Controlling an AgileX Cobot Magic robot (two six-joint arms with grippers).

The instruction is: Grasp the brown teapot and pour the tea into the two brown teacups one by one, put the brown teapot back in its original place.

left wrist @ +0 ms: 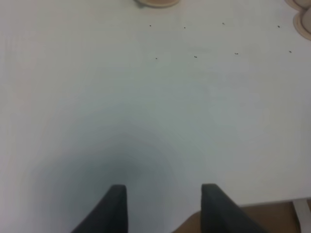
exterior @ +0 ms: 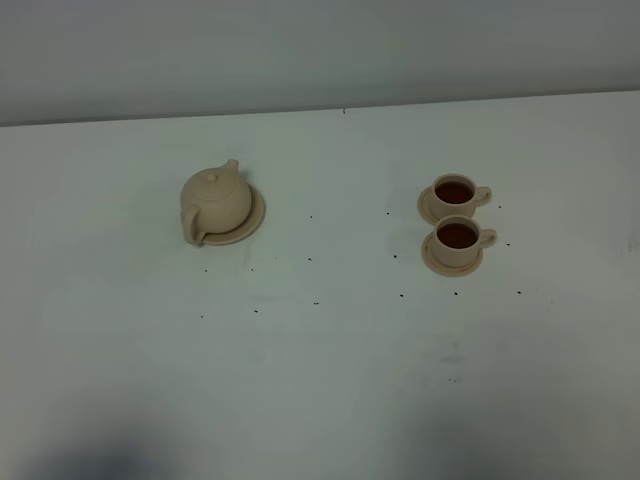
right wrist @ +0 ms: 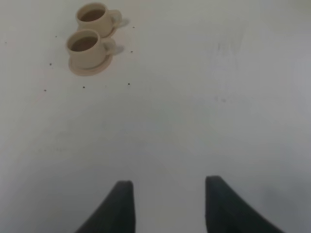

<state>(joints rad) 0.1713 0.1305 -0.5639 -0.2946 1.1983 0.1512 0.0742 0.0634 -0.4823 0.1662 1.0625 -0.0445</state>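
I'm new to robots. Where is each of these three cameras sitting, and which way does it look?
High view: mounted above, looking down on the table, teapot and two full cups; no robot parts show.
Left wrist view: on the left arm, low over the table; open left jaws in front, saucer edge far off.
Right wrist view: on the right arm; open right jaws in front.
The high and right wrist views share both cups.

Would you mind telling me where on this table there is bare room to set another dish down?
The widest bare patch is the near half of the table, in front of the teapot and cups. There is also a free strip between the teapot's saucer and the two cups. The cups are crowded: their saucers nearly touch.
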